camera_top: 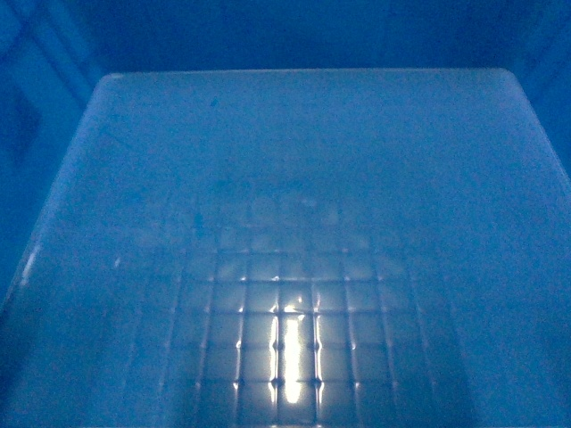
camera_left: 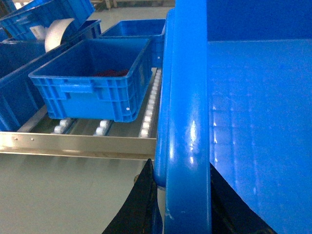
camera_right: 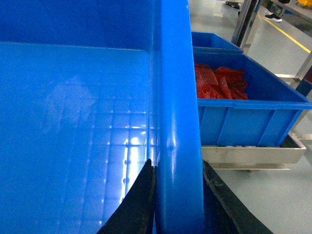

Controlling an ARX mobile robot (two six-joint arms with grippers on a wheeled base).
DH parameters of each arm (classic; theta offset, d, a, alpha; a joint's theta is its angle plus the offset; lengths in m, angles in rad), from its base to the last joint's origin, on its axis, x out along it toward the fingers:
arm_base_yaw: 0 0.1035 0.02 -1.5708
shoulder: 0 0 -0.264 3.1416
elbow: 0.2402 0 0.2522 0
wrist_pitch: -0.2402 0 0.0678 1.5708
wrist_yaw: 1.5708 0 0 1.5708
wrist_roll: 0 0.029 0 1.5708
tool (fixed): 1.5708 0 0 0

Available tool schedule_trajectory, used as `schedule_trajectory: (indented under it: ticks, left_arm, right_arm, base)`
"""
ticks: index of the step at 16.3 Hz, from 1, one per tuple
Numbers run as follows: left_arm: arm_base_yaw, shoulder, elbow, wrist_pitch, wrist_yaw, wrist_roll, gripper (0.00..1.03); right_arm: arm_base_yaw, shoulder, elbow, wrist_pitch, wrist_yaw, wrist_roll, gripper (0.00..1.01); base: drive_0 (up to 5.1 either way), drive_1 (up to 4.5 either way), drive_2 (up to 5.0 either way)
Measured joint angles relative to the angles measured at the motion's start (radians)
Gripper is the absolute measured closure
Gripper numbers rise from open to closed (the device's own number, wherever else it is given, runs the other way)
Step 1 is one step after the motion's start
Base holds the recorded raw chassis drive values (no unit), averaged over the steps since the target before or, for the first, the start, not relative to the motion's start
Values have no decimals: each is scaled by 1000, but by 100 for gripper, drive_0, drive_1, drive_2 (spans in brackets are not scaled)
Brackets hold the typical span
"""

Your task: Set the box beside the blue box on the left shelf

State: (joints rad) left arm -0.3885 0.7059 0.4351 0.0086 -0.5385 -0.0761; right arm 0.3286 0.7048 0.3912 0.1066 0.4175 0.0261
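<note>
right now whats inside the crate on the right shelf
The crate beside the held box holds a heap of red pieces, filling its left and middle. What they are is unclear. The near wall hides the floor and anything lower, and the right end looks bare.

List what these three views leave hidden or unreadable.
- Head view: the box floor fills the frame, so shelf, arms and surroundings are all hidden.
- Left wrist view: the left gripper fingertips straddle the rim; the neighbouring crate holds something red, too shadowed to identify.
- Right wrist view: the right gripper straddles the rim; the red contents of the crate beyond are too indistinct to name, and its shelf is mostly cut off.
</note>
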Motion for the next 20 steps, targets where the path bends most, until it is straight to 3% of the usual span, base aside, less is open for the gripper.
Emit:
schedule_trajectory:
  ticks: [18, 20]
  left_arm:
    - [0, 1, 0, -1, 2, -1, 86]
    - [0, -2, 0, -4, 0, -1, 86]
  right_arm:
    - [0, 0, -2, 0, -1, 0, 82]
    - [0, -2, -2, -2, 0, 0, 82]
  base:
    - [0, 0, 0]
    - [2, 430, -425]
